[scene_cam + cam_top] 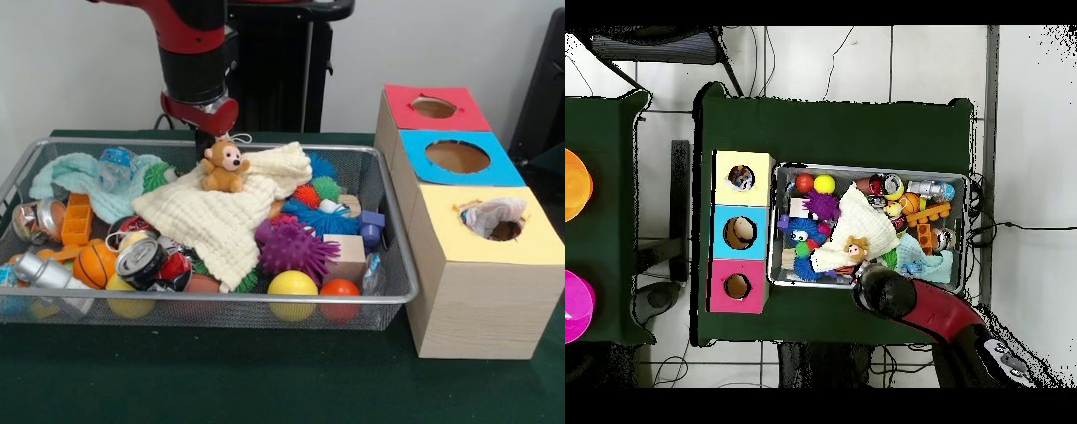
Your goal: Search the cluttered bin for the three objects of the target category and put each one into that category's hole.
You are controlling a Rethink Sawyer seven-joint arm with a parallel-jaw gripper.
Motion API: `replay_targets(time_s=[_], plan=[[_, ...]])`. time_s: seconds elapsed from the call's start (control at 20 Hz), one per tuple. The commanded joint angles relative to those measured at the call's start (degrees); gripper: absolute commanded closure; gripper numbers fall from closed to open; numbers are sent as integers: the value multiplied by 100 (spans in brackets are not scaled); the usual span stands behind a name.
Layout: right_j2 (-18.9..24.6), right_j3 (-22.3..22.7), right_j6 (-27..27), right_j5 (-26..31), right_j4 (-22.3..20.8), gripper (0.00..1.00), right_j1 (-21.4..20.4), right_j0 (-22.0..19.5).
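The silver wire-mesh bin (212, 300) fills the left and middle of the table and is heaped with clutter; it also shows in the overhead view (865, 167). One white dotted cloth (488, 215) sits bunched in the ragged hole (508, 231) of the yellow-topped box (477, 252), partly sticking out; it shows in the overhead view too (741, 179). No other dotted cloth shows in the bin. My gripper (206, 141) hangs below the red arm at the bin's far edge, just behind a brown monkey toy (222, 166). Its state is hidden.
A cream waffle cloth (225, 216) drapes over the bin's middle and a mint-green cloth (75, 177) lies at the far left. Spiky balls (296, 247), cans (141, 259) and balls (292, 284) lie around. The blue-topped box (459, 157) and red-topped box (433, 108) stand behind the yellow one.
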Motion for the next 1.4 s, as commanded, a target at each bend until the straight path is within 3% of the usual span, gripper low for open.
replay_targets(time_s=[0.05, 0.25, 0.6, 1.05, 1.4], plan=[[225, 452, 397, 50, -214, 0, 42, 276], [183, 292, 388, 360, -118, 0, 204, 411], [242, 46, 350, 402, -17, 0, 434, 369], [143, -292, 474, -162, -88, 0, 998, 508], [105, -296, 380, -101, -150, 0, 984, 573]])
